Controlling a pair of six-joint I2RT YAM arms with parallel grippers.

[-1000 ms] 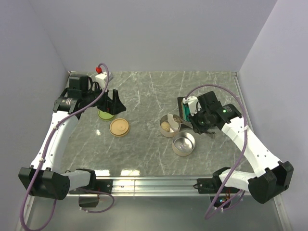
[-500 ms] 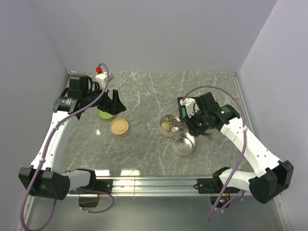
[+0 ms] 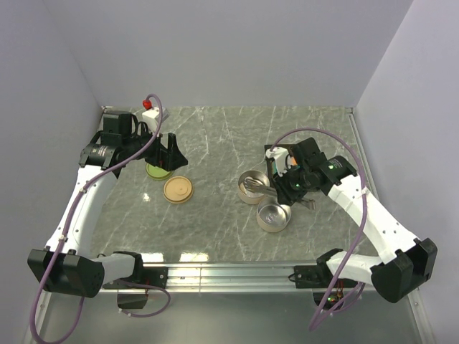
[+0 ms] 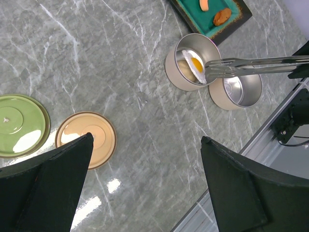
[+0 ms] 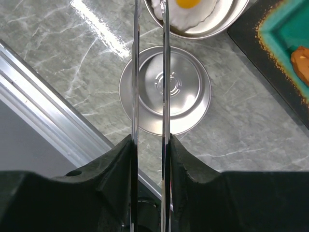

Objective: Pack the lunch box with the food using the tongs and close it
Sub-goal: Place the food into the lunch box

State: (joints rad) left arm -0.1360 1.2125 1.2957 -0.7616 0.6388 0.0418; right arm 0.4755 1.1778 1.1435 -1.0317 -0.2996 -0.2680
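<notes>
My right gripper (image 5: 150, 140) is shut on the silver tongs (image 5: 164, 96), one arm against each finger. The tongs reach over an empty round tin (image 5: 188, 92) to a second tin (image 4: 176, 72). In that tin lies the white fried egg (image 4: 195, 65) against a pale brown piece, with the tong tips (image 4: 208, 72) at its edge. An orange piece (image 4: 204, 5) and a brown piece (image 4: 222, 17) lie on the teal tray (image 4: 212, 26). My left gripper (image 4: 146, 139) hangs open and empty high over the table, near the tan lid (image 4: 86, 140).
A green lid (image 3: 156, 171) and the tan lid (image 3: 178, 190) lie at the left. A white camera mount with a red top (image 3: 150, 111) sits on my left arm. A metal rail (image 3: 237, 272) runs along the near edge.
The right gripper has moved left, bringing the tongs across both tins. The tong arms have spread a little. The left arm has not moved.
</notes>
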